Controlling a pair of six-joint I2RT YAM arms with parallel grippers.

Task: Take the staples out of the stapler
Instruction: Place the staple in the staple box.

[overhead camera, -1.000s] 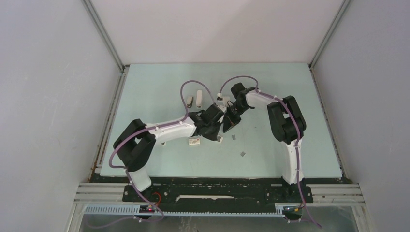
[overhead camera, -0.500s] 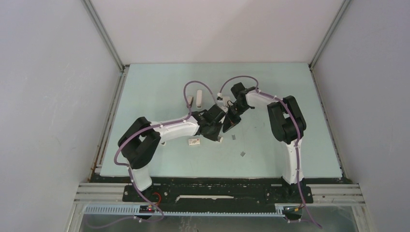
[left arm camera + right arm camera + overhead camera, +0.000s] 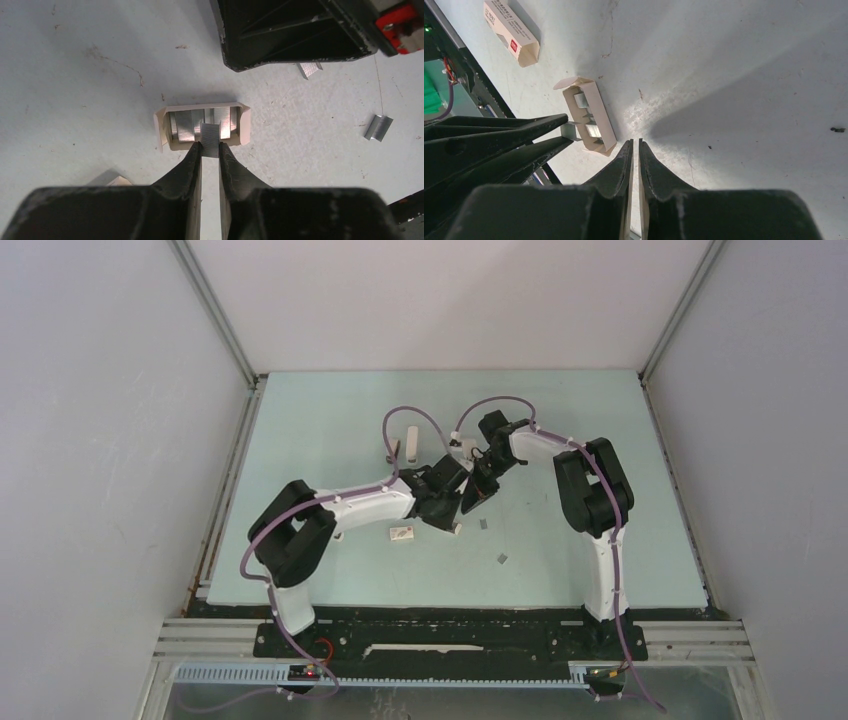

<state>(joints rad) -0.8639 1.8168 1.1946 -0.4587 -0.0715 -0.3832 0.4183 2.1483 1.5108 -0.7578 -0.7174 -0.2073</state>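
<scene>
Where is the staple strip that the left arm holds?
In the left wrist view, the staple strip sits centre frame, pinched by the left gripper, over the near edge of the open cardboard tray.

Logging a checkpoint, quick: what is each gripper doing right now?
Left gripper: closed on a staple strip at the open cardboard tray.
Right gripper: closed, holding nothing.

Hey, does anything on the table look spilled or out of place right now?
Yes. Two short strips of grey metal staples lie loose on the pale table, apart from the open beige cardboard tray that holds the other strips. The left gripper pinches another strip at the tray's edge.
</scene>
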